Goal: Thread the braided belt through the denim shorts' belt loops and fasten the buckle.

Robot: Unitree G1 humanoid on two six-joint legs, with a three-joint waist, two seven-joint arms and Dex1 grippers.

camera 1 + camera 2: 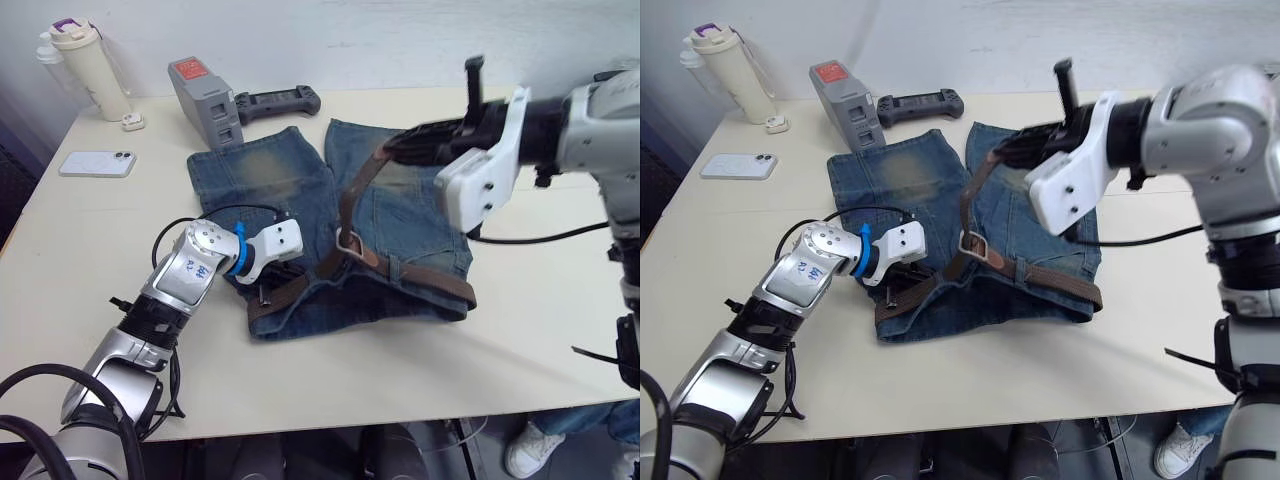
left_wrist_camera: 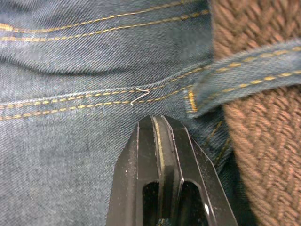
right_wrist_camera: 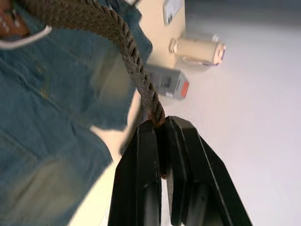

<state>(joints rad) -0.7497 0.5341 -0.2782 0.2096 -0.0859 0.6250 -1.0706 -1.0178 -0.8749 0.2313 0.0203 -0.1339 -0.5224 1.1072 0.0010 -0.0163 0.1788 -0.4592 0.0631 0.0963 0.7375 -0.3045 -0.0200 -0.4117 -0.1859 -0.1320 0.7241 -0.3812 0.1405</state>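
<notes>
My right gripper (image 3: 160,123) hung raised over the denim shorts (image 1: 290,190), fingers clamped on the braided belt (image 1: 352,195). My left gripper (image 2: 161,123), closed and empty, pressed the near waistband beside a belt loop (image 2: 244,75).

I can make out very little writing from here. My left forearm (image 1: 190,270) carries some blue handwritten marks on its silver shell, but I cannot read them. The grey box (image 1: 208,101) at the far side of the worktop has a red label (image 1: 187,69) on its top with pale print too small for me to make out, and I can read nothing anywhere else.
</notes>
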